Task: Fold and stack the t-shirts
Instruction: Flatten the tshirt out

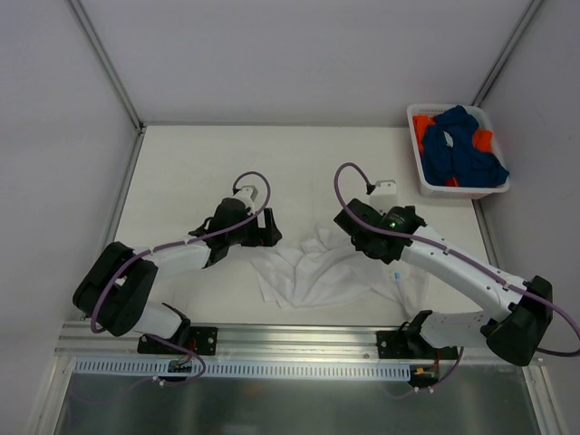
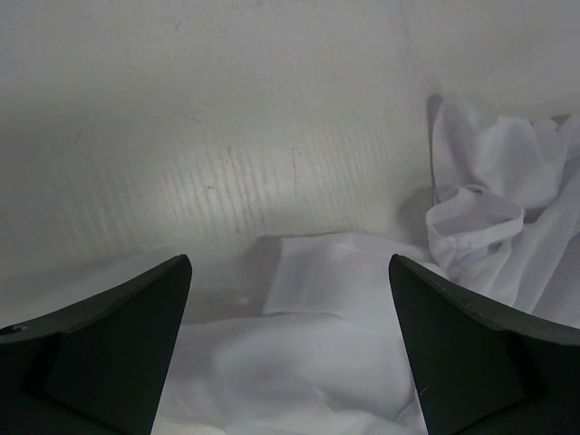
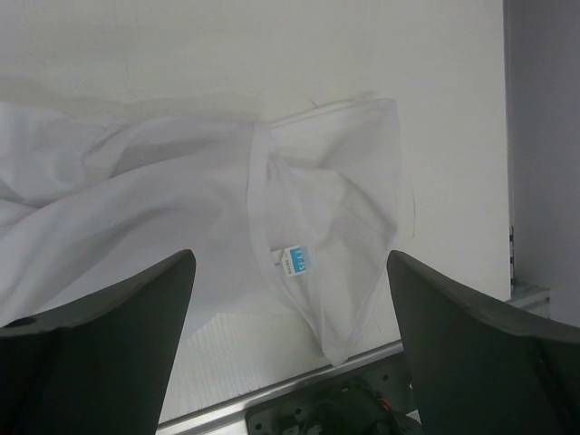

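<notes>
A plain white t-shirt (image 1: 313, 267) lies crumpled on the table between the two arms. My left gripper (image 1: 268, 232) is open just above the shirt's left edge. In the left wrist view (image 2: 288, 272) white cloth (image 2: 317, 344) lies under and between the spread fingers, untouched. My right gripper (image 1: 361, 237) is open over the shirt's right part. In the right wrist view (image 3: 288, 263) the collar with its small blue label (image 3: 295, 260) lies between the open fingers. Dark blue t-shirts (image 1: 462, 145) and orange ones (image 1: 421, 127) are piled in the basket.
The white plastic basket (image 1: 424, 181) stands at the back right corner. The small white block (image 1: 384, 190) just left of it is the cable mount on my right gripper's wrist. The metal rail (image 1: 299, 340) runs along the table's near edge, and the shirt's collar end (image 3: 340, 349) reaches nearly to it.
</notes>
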`<act>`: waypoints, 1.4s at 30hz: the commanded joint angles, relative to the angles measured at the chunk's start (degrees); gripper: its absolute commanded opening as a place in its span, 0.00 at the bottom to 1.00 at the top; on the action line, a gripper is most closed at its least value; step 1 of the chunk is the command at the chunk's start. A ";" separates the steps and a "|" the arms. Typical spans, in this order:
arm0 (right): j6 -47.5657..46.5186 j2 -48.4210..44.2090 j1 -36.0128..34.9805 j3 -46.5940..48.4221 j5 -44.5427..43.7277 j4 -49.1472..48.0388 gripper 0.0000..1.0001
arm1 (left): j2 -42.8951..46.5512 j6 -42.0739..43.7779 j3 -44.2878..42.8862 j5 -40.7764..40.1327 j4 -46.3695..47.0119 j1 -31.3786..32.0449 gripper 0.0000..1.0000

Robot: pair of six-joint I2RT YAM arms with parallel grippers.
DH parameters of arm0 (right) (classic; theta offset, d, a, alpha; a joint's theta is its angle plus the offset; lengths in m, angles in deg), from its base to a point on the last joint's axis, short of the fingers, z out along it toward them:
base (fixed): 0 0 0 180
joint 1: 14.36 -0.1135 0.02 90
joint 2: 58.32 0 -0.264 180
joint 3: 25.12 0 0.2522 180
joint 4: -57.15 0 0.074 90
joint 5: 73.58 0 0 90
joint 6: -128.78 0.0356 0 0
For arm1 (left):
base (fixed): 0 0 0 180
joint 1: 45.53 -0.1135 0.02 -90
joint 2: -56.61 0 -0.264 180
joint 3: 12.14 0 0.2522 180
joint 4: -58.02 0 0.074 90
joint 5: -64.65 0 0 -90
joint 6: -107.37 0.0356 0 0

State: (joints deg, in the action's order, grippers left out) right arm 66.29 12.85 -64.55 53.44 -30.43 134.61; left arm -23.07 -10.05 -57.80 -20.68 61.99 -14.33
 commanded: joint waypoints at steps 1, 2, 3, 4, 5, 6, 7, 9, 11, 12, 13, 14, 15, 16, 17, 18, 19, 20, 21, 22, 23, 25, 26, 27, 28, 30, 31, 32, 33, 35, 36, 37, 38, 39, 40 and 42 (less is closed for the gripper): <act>-1.40 0.98 -0.34 -0.63 0.88 -3.14 0.92 | -4.06 2.02 -2.99 5.60 5.99 0.97 0.92; -1.58 1.68 -0.34 -0.81 1.32 -4.10 0.92 | -4.86 2.19 -2.99 6.49 6.86 1.49 0.88; -1.67 2.03 -0.26 -0.90 1.58 -4.55 0.92 | -5.65 2.19 -2.99 7.10 7.83 1.84 0.86; -1.84 2.47 -0.34 -0.81 1.59 -4.73 0.92 | -6.71 2.11 -3.08 7.20 7.67 2.19 0.84; -2.02 3.26 -0.34 -0.72 1.76 -4.90 0.92 | -6.89 1.93 -2.99 6.76 7.40 2.55 0.82; -2.02 3.53 -0.34 -0.64 1.85 -4.90 0.92 | -6.81 1.93 -2.82 5.98 7.23 3.42 0.81; -2.19 3.79 -0.34 -0.37 1.94 -5.08 0.92 | -5.93 2.11 -2.64 3.79 5.74 3.95 0.81; -2.37 4.41 -0.34 -0.37 1.94 -5.69 0.92 | -3.74 2.98 -2.73 1.50 2.59 5.18 0.79; -2.81 4.76 -0.34 -0.28 2.29 -6.83 0.93 | -2.59 3.77 -3.08 -0.61 0.55 5.71 0.77; -2.98 5.20 -0.34 -0.28 2.72 -7.27 0.93 | -2.06 3.95 -3.25 -1.15 -0.24 5.80 0.72; -3.07 5.37 -0.34 -0.37 2.99 -7.71 0.93 | -2.15 4.21 -3.69 -1.76 -1.38 5.89 0.68; -3.42 5.64 -0.34 -0.37 3.43 -8.32 0.92 | -2.23 4.74 -3.87 -2.64 -1.82 5.89 0.63; -3.42 6.16 -0.43 -0.20 3.61 -8.59 0.93 | -2.84 5.00 -4.13 -3.17 -2.18 5.89 0.46; -3.42 6.43 -0.43 -0.20 3.61 -8.77 0.93 | -3.28 5.01 -4.74 -3.61 -2.53 5.89 0.35; -3.51 6.69 -0.52 -0.11 3.43 -9.03 0.93 | -3.72 5.01 -5.10 -4.31 -3.58 5.89 0.23; -3.69 7.04 -0.52 -0.11 3.26 -9.12 0.93 | -4.42 5.01 -5.36 -4.31 -3.93 5.89 0.02; -3.78 7.22 -0.61 -0.19 2.91 -9.91 0.92 | -4.69 4.66 -5.54 -4.31 -4.11 5.89 0.00; -4.12 7.48 -0.52 -0.37 2.30 -10.43 0.92 | -4.87 4.48 -5.45 -5.88 -4.11 5.98 0.00; -4.82 8.09 -0.43 -0.55 2.03 -11.22 0.93 | -5.13 4.48 -5.54 -6.68 -4.11 5.98 0.00; -5.53 8.45 -0.43 -0.81 2.11 -13.75 0.93 | -5.31 4.39 -5.54 -7.21 -4.11 6.06 0.00; -6.32 8.80 -0.34 -0.98 2.72 -15.35 0.93 | -5.31 4.39 -5.54 -7.91 -4.03 6.06 0.00; -8.69 10.37 0.62 -1.60 4.57 -20.08 0.94 | -5.14 4.13 -5.28 -9.66 -4.03 6.15 0.00; -9.39 10.99 0.97 -1.69 5.97 -21.59 0.94 | -4.96 3.95 -5.19 -10.29 -4.11 6.15 0.00; -10.10 11.70 1.32 -1.78 6.76 -22.91 0.94 | -4.35 3.87 -5.02 -10.81 -4.29 6.15 0.00; -11.06 12.40 2.02 -1.60 7.47 -24.75 0.94 | -3.82 3.52 -4.67 -12.30 -4.46 6.15 0.00; -11.60 14.51 2.56 -0.64 8.62 -25.82 0.94 | -1.37 3.16 -4.23 -14.24 -5.25 6.15 0.00; -12.21 15.13 2.73 -0.29 8.88 -26.60 0.94 | -0.22 3.25 -4.22 -16.51 -5.60 6.15 0.00; -12.47 16.44 2.91 0.06 9.23 -26.87 0.94 | 0.83 3.51 -4.22 -17.58 -5.87 6.15 0.00; -12.83 17.06 3.08 0.42 9.32 -27.14 0.94 | 2.76 3.86 -4.48 -18.54 -6.31 6.15 0.00; -13.79 18.20 3.87 1.29 9.50 -28.10 0.94 | 4.00 5.53 -6.59 -20.65 -8.41 6.15 0.00; -14.14 19.16 4.40 1.47 9.50 -28.54 0.94 | 4.70 6.06 -8.60 -21.45 -9.29 6.15 0.00; -14.32 19.52 4.75 1.82 9.50 -29.33 0.94 | 5.14 6.93 -9.66 -22.50 -11.13 6.15 0.00; -14.93 19.87 5.10 2.00 9.67 -29.77 0.94 | 5.58 7.29 -10.54 -24.86 -11.93 6.15 0.00; -15.29 20.05 5.72 2.09 9.67 -30.12 0.94 | 6.98 7.73 -12.47 -26.10 -12.72 6.15 0.00; -15.64 19.97 6.16 2.00 9.76 -31.26 0.94 | 8.12 8.60 -13.53 -26.98 -13.68 6.15 0.00; -16.61 20.05 7.30 2.53 10.02 -31.80 0.94 | 11.11 10.01 -17.64 -27.69 -14.48 6.15 0.00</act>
State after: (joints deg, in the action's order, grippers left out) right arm 51.89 33.16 -58.69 53.02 -20.59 105.80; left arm -17.25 -3.49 -69.14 -42.89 49.40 -8.71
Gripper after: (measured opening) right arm 0.940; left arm 0.007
